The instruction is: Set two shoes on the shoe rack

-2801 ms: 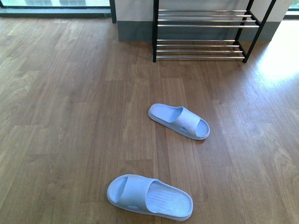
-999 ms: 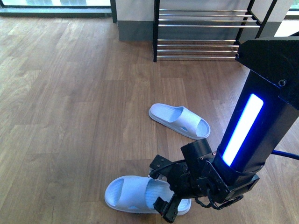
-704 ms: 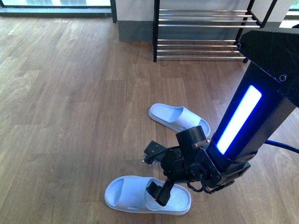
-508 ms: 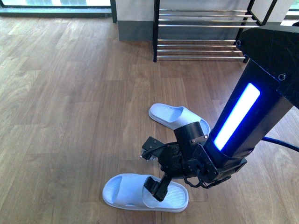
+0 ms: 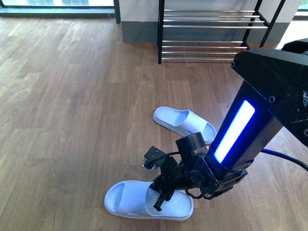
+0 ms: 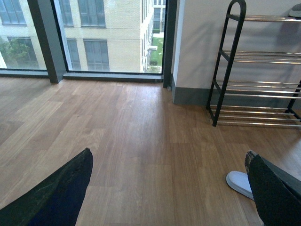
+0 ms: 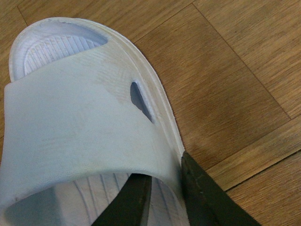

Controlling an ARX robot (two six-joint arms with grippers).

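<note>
- Front view: the right gripper (image 5: 161,195) is down on the near sandal (image 5: 126,199), a pale blue slide lying flat on the wood floor (image 5: 72,96). One finger is tucked into the foot opening behind the strap.
- The far sandal (image 5: 185,122) lies apart from it, between it and the shoe rack (image 5: 211,26), which stands well away against the wall.
- Left wrist view: the left gripper (image 6: 168,157) hangs above bare floor with its fingers spread wide and nothing between them. It looks toward the rack. A sandal end (image 6: 239,182) shows beside one finger, but which sandal it is I cannot tell.
- Right wrist view: the fingers (image 7: 127,202) stand close together. One is under the strap (image 7: 70,127) and one is outside it, and they pinch the strap where it meets the sole rim.
- Risk: the hold sits at one side of a soft strap. On lifting, the sandal would likely hang tilted and swing, and the strap could bend and slip free.
- Risk: the carry to the rack passes over the far sandal. A low, dangling sole could knock it.
- Risk: the rack's tiers are thin bars. A sandal let go tilted could tip off them.
</note>
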